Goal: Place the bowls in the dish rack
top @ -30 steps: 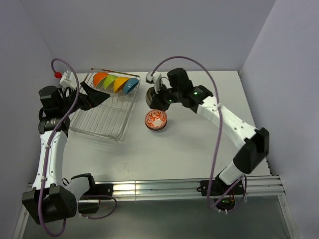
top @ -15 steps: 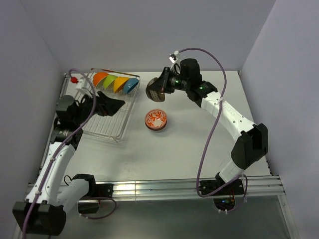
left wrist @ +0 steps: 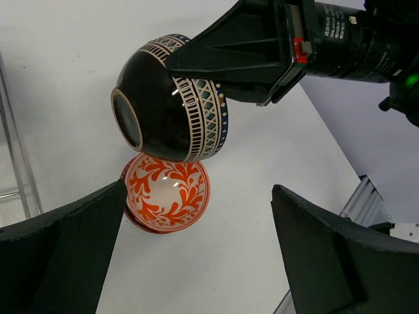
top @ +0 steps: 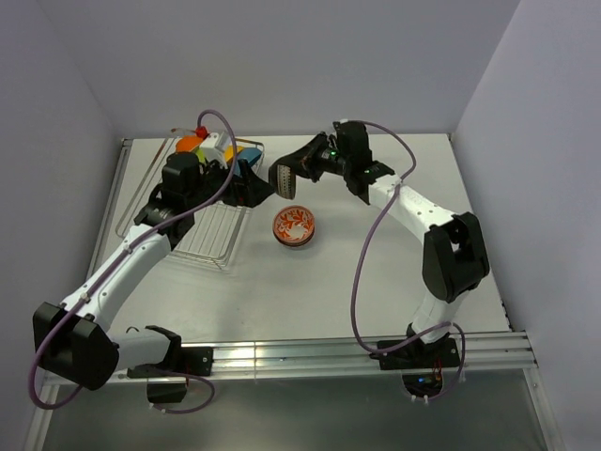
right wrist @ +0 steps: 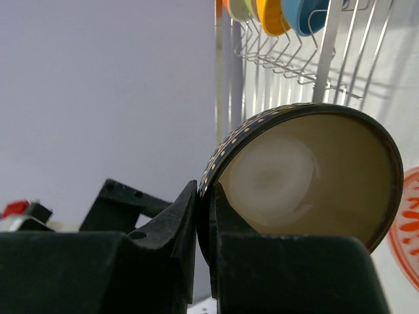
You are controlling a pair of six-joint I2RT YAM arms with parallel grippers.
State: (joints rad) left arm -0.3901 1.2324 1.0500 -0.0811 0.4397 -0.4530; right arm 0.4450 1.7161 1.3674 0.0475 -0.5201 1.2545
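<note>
A black bowl (top: pixel 285 176) with a patterned band hangs on its side above the table, and my right gripper (top: pixel 300 167) is shut on its rim. In the right wrist view its fingers pinch the rim of this cream-lined bowl (right wrist: pixel 308 176). An orange-patterned bowl (top: pixel 294 225) sits upright on the table just below. My left gripper (top: pixel 255 188) is open over the right edge of the dish rack (top: pixel 211 237), facing the black bowl (left wrist: pixel 167 104) and the orange-patterned bowl (left wrist: pixel 167 193). Coloured bowls stand along the rack's far row: an orange one (top: pixel 191 143) and a blue one (top: pixel 248 162); the left arm hides part of the row.
The rack's tines (right wrist: pixel 288 59) and the blue bowl (right wrist: pixel 314 13) stand close behind the held bowl in the right wrist view. White walls close the table at the back and both sides. A metal rail (top: pixel 329 355) runs along the near edge.
My left arm has swung from the rack's left side across it to the right. The right gripper has held the black bowl above the table, tipped it sideways and turned it toward the rack.
</note>
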